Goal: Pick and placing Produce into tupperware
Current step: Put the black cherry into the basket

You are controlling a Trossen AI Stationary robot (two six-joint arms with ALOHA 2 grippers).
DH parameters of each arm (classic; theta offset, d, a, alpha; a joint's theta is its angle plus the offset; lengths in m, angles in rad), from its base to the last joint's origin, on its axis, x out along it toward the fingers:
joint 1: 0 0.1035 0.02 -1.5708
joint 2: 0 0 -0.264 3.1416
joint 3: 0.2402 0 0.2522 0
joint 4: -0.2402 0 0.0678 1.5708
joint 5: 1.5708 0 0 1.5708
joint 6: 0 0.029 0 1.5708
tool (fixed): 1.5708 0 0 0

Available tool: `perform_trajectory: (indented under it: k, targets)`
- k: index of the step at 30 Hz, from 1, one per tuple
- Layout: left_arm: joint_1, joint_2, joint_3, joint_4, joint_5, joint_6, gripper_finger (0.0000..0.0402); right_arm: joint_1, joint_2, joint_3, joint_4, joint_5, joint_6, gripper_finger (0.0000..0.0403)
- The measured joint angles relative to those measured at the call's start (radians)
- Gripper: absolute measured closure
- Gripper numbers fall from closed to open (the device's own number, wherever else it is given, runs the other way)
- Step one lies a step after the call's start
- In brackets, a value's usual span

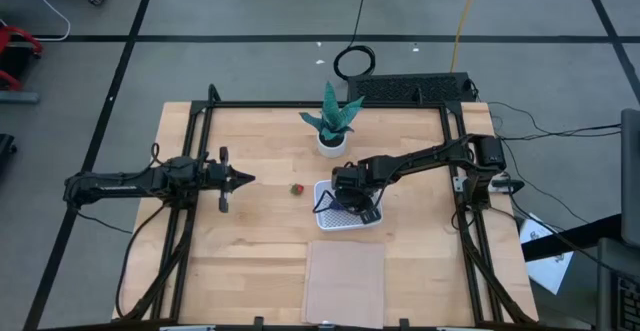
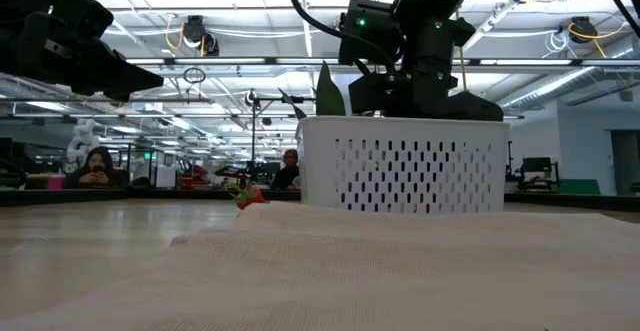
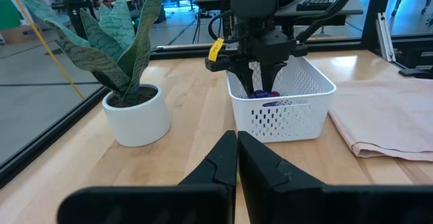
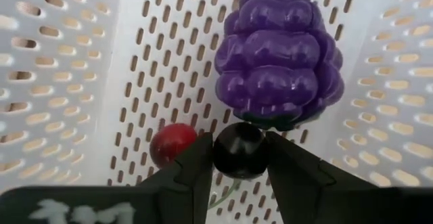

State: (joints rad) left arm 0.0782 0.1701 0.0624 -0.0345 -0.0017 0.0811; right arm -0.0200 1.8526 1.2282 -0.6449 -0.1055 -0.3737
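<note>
The white perforated tupperware [image 1: 348, 217] stands right of the table's centre; in the low view the tupperware [image 2: 400, 161] hides its contents. My right gripper [image 4: 240, 158] reaches down into it from above and is shut on the small blackish fruit [image 4: 240, 149]. The purple grape cluster [image 4: 279, 55] and the small dark red fruit [image 4: 171, 145] lie on the tupperware's bottom. The red-and-green strawberry [image 1: 297, 189] lies on the wood left of the tupperware, also seen as the strawberry [image 2: 250, 196]. My left gripper [image 1: 243, 178] waits shut, left of the strawberry. My right gripper pinches the small blackish fruit [image 4: 240, 164] between its two fingers [image 4: 196, 170], coming from above and pointing down into the tupperware. The fruit sits between the fingers' free ends, close over the perforated bottom beside the grape cluster; whether it rests on the bottom I cannot tell.
A green leafy plant in a white pot [image 1: 332, 136] stands just beyond the tupperware's far side. A flat tan sheet [image 1: 345, 281] lies at the near edge. Bare wood lies between my left gripper and the tupperware. People sit in the room behind [image 2: 98, 166].
</note>
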Motion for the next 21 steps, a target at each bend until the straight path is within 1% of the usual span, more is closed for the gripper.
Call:
perform_trajectory:
  k: [4,9,21]
  targets:
    - [0.0,0.0,0.0,0.0,0.0,0.0,0.0385,0.0,0.0,0.0,-0.003,-0.004,0.006,0.0281]
    - [0.0,0.0,0.0,0.0,0.0,0.0,0.0385,0.001,0.0,0.0,-0.011,-0.053,0.031,0.028]
    - [0.0,0.0,0.0,0.0,0.0,0.0,0.0385,0.002,0.0,0.0,-0.011,-0.054,0.051,0.028]
